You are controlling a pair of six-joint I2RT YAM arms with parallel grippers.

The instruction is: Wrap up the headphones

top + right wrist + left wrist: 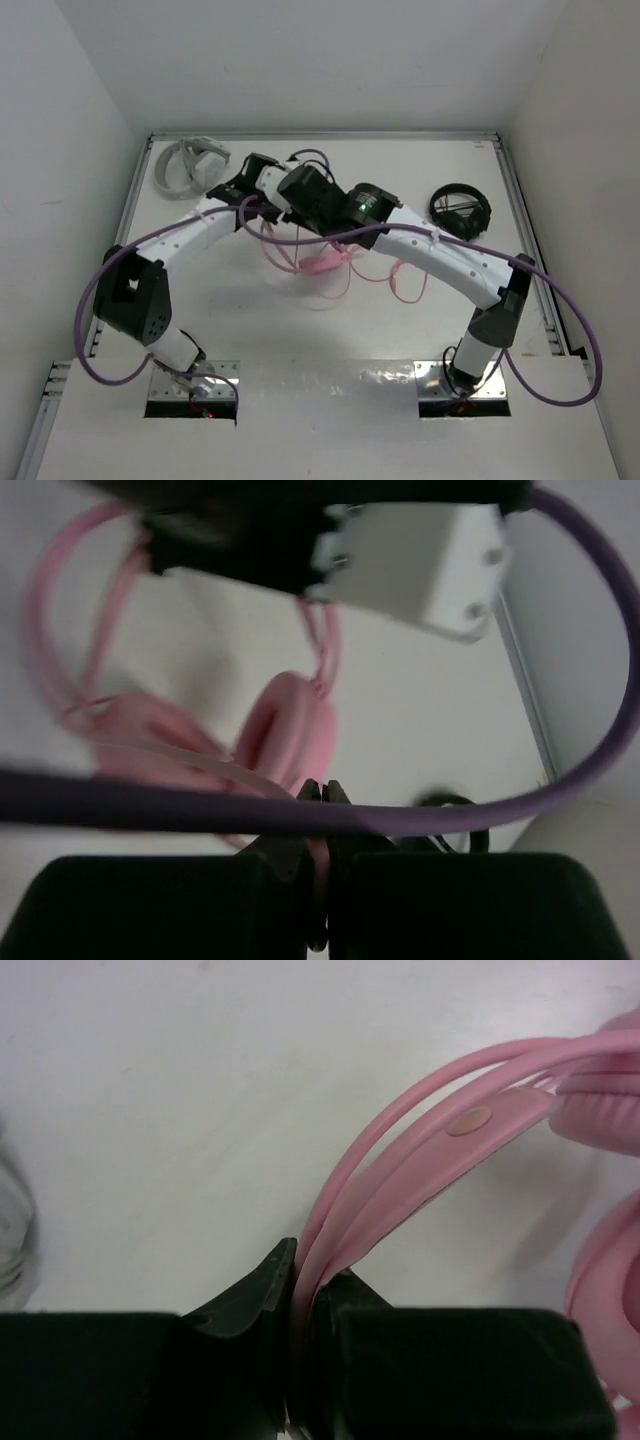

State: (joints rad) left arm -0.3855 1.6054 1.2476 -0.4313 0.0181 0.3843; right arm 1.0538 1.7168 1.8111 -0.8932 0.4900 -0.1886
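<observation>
Clenched left claw (310, 1278) grips the headband (440, 1145) of the headphones (600, 1110); right claw (321, 790) pinches their cable (320, 865).

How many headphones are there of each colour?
pink headphones: 1
grey-white headphones: 1
black headphones: 1
Total: 3

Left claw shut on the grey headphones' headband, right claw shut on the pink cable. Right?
No. The left claw is shut on the pink headband, not on that of the grey headphones; the left wrist view shows it. The right claw is shut on the pink cable, as stated.
</observation>
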